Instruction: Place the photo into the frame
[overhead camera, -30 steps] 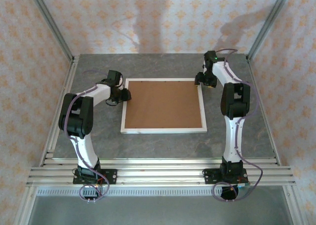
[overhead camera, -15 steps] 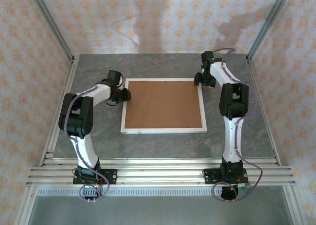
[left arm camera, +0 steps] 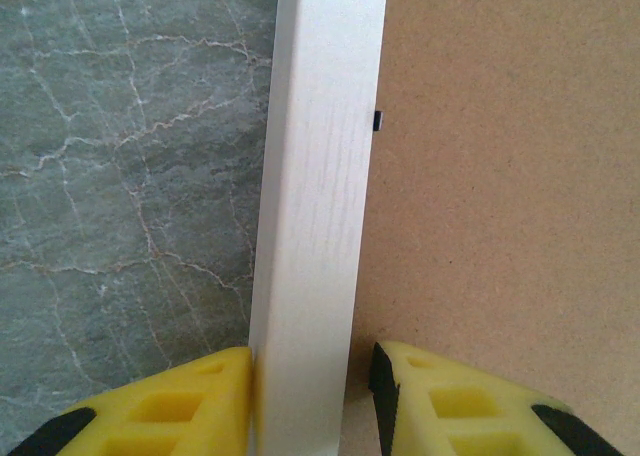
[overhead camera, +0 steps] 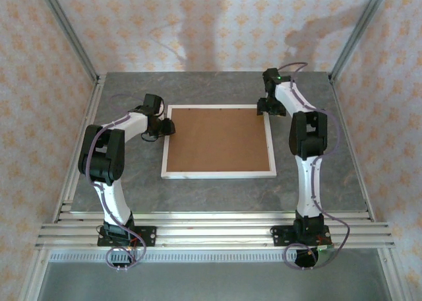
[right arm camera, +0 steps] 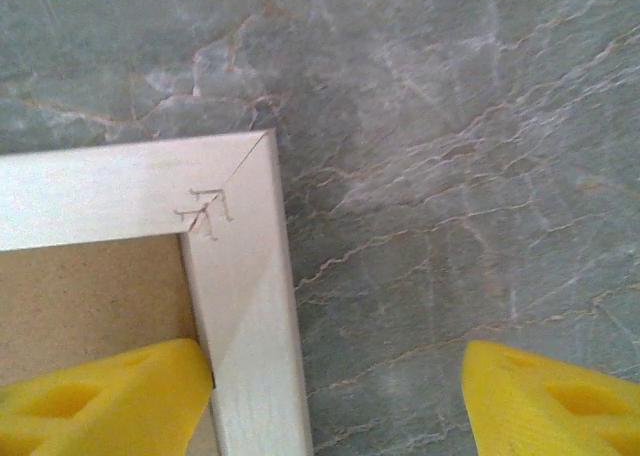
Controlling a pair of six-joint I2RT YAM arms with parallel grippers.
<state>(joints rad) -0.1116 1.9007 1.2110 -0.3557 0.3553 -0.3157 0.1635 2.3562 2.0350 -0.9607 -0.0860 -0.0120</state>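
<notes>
The left gripper point(left arm camera: 312, 374) pinches the left rail of the frame point(left arm camera: 320, 176) between narrow-set fingers; the right gripper point(right arm camera: 338, 381) straddles its far-right corner, fingers wide apart.

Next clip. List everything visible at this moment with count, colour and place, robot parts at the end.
thin white rectangular picture frame: one, white, lying flat mid-table, back side up.
plain brown backing board: one, brown, inside the frame.
small black tab: one, black, at the inner edge of the frame's left rail.
metal staples: a few, silvery, across the frame's far right corner joint.
grey marbled table: one, grey-green, under everything.
left gripper: one, yellow fingers, closed across the frame's left rail.
right gripper: one, yellow fingers, open, straddling the rail at the far right corner.
</notes>
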